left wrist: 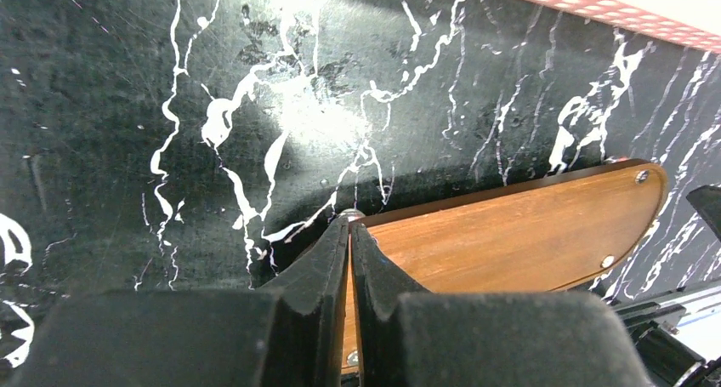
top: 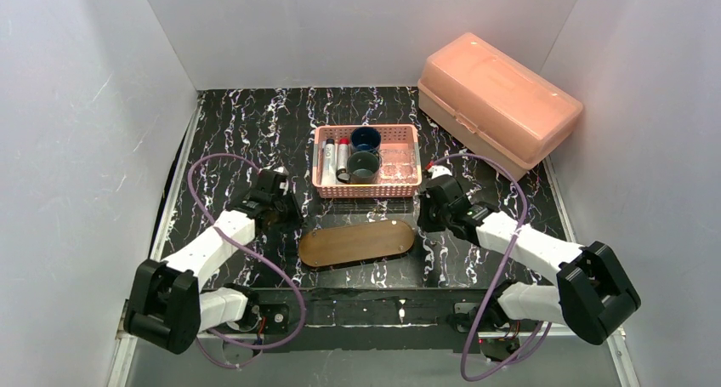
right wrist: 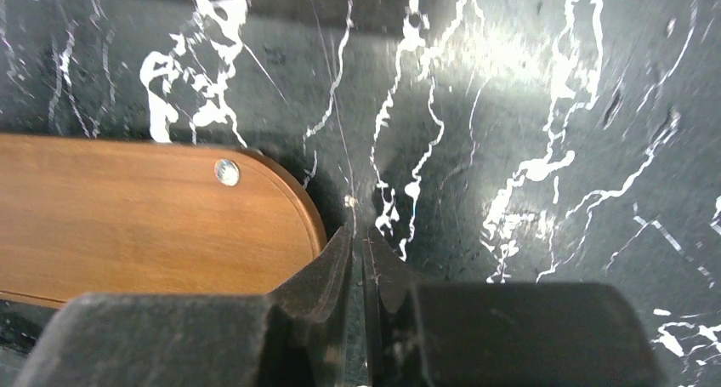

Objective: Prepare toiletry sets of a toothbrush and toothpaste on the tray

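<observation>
The brown oval tray (top: 357, 243) lies bare on the black marbled table between my two grippers. My left gripper (top: 287, 219) hovers at its left end, shut and empty; its tips (left wrist: 349, 224) sit over the tray (left wrist: 527, 234) rim. My right gripper (top: 422, 220) is at the tray's right end, jaws together with nothing between them (right wrist: 359, 232), just off the tray (right wrist: 144, 217) edge. Behind, a pink mesh basket (top: 406, 189) holds a dark blue mug (top: 366, 138), a grey-green cup (top: 363, 167), a clear glass (top: 397, 162) and two slim white items (top: 328, 162). I cannot tell toothbrush from toothpaste.
A large salmon lidded box (top: 497, 98) stands at the back right. White walls close the table on three sides. The basket's rim (left wrist: 629, 4) shows at the top of the left wrist view. Purple cables loop beside both arms.
</observation>
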Controlling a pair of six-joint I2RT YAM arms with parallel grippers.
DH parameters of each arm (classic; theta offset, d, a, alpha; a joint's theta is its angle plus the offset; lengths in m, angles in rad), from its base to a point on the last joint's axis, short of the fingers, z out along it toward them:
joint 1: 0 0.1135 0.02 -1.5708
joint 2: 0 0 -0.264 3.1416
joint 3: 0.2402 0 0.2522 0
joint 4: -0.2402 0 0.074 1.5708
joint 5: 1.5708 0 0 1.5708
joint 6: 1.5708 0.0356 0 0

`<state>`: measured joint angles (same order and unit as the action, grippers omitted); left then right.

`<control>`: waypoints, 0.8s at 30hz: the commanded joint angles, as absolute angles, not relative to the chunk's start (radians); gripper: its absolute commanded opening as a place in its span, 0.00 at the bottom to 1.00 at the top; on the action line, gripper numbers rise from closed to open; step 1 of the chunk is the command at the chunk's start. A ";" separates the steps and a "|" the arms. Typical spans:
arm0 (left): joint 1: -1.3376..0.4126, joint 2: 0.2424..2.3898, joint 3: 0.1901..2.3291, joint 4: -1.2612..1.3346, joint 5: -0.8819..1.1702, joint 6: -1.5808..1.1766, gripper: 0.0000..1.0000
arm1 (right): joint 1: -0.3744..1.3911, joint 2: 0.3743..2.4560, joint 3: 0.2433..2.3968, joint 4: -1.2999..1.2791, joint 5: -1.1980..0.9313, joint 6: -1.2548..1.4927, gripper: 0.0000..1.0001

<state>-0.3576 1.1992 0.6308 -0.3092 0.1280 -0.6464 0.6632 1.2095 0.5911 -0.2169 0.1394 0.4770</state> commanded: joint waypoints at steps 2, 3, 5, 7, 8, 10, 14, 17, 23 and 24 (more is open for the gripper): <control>-0.362 1.098 0.700 -0.424 0.052 -0.626 0.10 | 0.669 1.242 0.696 -0.225 0.198 0.436 0.18; -0.362 1.082 0.707 -0.436 0.049 -0.625 0.11 | 0.669 1.257 0.710 -0.221 0.199 0.433 0.18; -0.363 1.058 0.723 -0.460 0.050 -0.619 0.14 | 0.669 1.286 0.729 -0.211 0.197 0.428 0.18; -0.362 1.038 0.745 -0.493 0.053 -0.606 0.16 | 0.669 1.320 0.745 -0.195 0.193 0.429 0.18; -0.362 1.023 0.757 -0.516 0.053 -0.597 0.17 | 0.669 1.334 0.751 -0.186 0.192 0.428 0.18; -0.362 1.002 0.781 -0.548 0.041 -0.580 0.18 | 0.669 1.363 0.762 -0.167 0.192 0.428 0.18; -0.362 0.938 0.828 -0.610 0.039 -0.540 0.25 | 0.669 1.423 0.781 -0.138 0.176 0.429 0.18; -0.363 0.913 0.860 -0.653 0.051 -0.501 0.30 | 0.669 1.453 0.784 -0.112 0.158 0.430 0.18; -0.361 0.880 0.874 -0.706 0.017 -0.441 0.41 | 0.676 1.485 0.770 -0.080 0.130 0.436 0.17; -0.362 0.869 0.872 -0.709 0.018 -0.433 0.44 | 0.679 1.486 0.764 -0.075 0.125 0.436 0.17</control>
<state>-0.3576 0.9016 0.8513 -0.6296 0.0471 -0.4950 0.6655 1.4780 0.7444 -0.1364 0.1482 0.4408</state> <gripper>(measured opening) 0.390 0.174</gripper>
